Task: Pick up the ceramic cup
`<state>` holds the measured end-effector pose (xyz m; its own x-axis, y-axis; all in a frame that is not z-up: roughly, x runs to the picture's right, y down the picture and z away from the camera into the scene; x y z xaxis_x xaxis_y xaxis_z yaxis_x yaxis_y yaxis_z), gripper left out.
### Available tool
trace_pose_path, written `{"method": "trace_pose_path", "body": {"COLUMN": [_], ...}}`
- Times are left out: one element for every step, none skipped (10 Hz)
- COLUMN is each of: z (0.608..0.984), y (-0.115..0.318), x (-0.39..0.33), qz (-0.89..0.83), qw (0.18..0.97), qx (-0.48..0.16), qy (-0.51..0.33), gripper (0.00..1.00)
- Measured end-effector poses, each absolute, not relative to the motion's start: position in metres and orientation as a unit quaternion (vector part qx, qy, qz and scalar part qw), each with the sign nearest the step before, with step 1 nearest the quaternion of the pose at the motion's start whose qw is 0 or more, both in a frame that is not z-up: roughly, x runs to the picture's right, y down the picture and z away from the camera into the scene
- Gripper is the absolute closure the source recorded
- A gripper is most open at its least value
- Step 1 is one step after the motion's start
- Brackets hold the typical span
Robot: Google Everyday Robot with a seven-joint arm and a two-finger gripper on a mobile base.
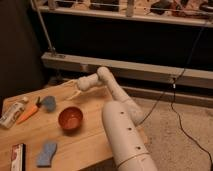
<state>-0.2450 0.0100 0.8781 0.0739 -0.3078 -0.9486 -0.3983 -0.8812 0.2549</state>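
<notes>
My arm reaches from the lower right, elbow bent high, across the table [95, 145]; my gripper [73, 90] hovers, fingers spread and empty, beyond the ceramic cup [70, 119], near centre, untouched.

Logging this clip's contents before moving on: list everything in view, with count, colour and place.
ceramic cup: 1, red-brown, table centre.
bottle: 1, white, lying at left edge.
toy carrot: 1, orange, beside the bottle.
round sponge: 1, blue-grey, right of the toy carrot.
flat sponge: 1, blue-grey, front edge.
packet: 1, dark with white, front-left corner.
table: 1, light wood.
cable: 1, black, on floor at right.
arm: 1, white, right of cup.
gripper: 1, pale, above table's far side, beyond the cup.
</notes>
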Motion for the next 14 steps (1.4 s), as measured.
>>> {"method": "trace_pose_path", "body": {"z": [0.878, 0.877, 0.877, 0.876, 0.874, 0.873, 0.872, 0.871, 0.87, 0.87, 0.869, 0.869, 0.869, 0.87], "y": [0.01, 0.01, 0.01, 0.01, 0.011, 0.012, 0.013, 0.015, 0.015, 0.016, 0.018, 0.022, 0.024, 0.027], "x": [-0.25, -0.254, -0.259, -0.263, -0.269, -0.274, -0.278, -0.282, -0.285, -0.288, -0.292, -0.296, -0.299, -0.301], "qz": [0.634, 0.633, 0.631, 0.629, 0.626, 0.623, 0.621, 0.619, 0.618, 0.617, 0.616, 0.613, 0.612, 0.611], "qw": [0.04, 0.045, 0.048, 0.051, 0.055, 0.059, 0.062, 0.065, 0.068, 0.071, 0.074, 0.076, 0.077, 0.078], "qx": [-0.732, -0.732, -0.733, -0.734, -0.735, -0.737, -0.737, -0.737, -0.738, -0.737, -0.738, -0.738, -0.738, -0.738], "qy": [0.245, 0.247, 0.25, 0.252, 0.254, 0.257, 0.259, 0.261, 0.263, 0.265, 0.267, 0.271, 0.274, 0.277], "gripper": [0.35, 0.35, 0.35, 0.35, 0.35, 0.35, 0.35, 0.35, 0.35, 0.35, 0.35, 0.35, 0.35, 0.35]}}
